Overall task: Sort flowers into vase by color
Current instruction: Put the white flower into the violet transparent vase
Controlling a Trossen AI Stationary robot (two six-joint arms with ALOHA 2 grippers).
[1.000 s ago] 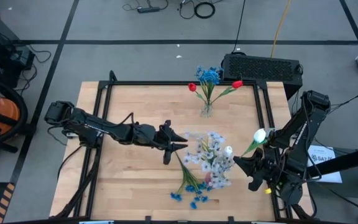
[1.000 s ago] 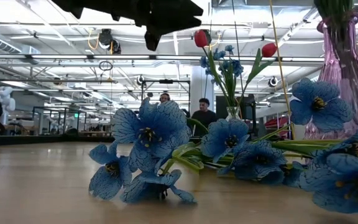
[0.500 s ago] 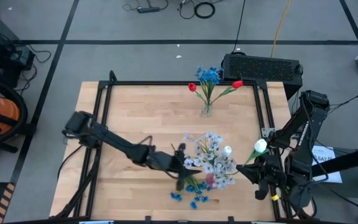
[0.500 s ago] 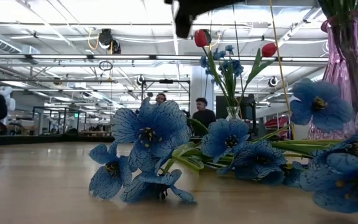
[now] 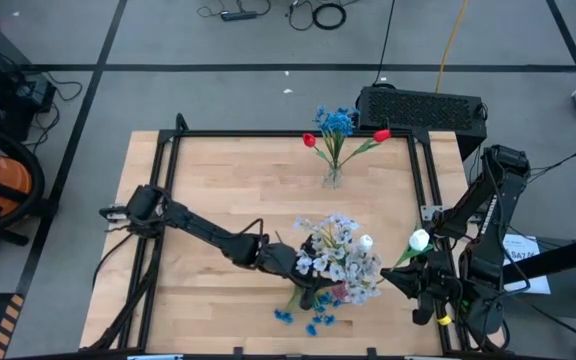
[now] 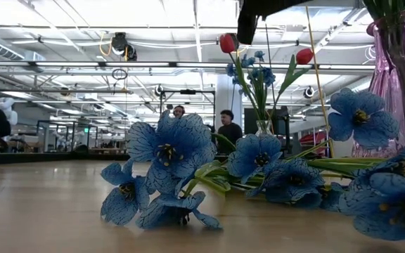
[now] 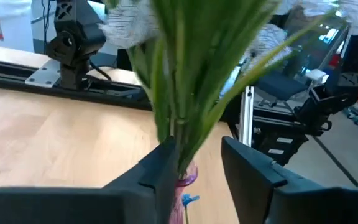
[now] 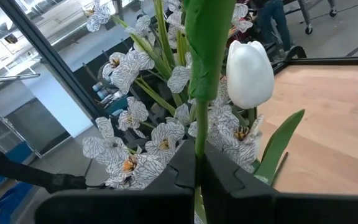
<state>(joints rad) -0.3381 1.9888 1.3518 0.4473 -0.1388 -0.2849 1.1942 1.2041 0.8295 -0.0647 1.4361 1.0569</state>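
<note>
Tabletop (image 5: 198,170) holds two vases (image 5: 332,178); two red tulips (image 5: 309,140).

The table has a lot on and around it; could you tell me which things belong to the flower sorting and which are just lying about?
Part of the job:
- clear vase with red and blue flowers
- pink vase holding pale flowers
- loose blue flowers
- white tulip in the right gripper
- left gripper at the pale stems

Lying about:
- black box
- floor cables
</note>
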